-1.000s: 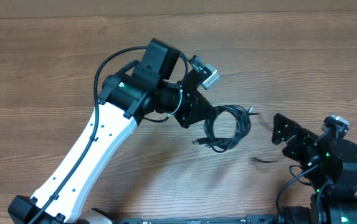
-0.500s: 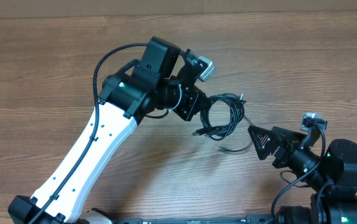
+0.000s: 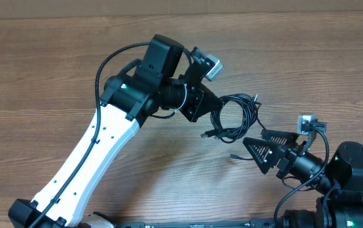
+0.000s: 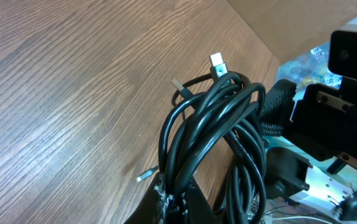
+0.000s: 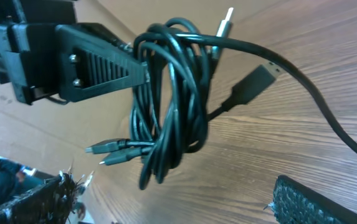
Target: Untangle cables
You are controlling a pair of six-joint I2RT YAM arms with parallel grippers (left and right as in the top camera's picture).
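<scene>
- Brown wood-grain surface (image 3: 42,63), darker streaks running side to side in the overhead view.
- Along its far edge, a plain tan panel (image 3: 73,7), flat and cardboard-like.
- Past the surface's edge in the left wrist view, a mottled bluish patch (image 4: 306,59), too blurred to identify.
- Lit evenly from above, with soft shadows and a faint sheen on the wood.

**Layout: cable bundle between the two grippers**

I find the cables (image 3: 232,118) bunched at the tip of the left gripper (image 3: 214,111), raised off the table (image 3: 42,76), right of centre. The right gripper (image 3: 263,144) sits to the bundle's right, nearer the arm bases, close but apart. One strand (image 3: 261,120) runs from the bundle's far right side toward that gripper. A loose plug tip (image 3: 235,155) hangs above the table before the bundle, just left of the right gripper.
</scene>
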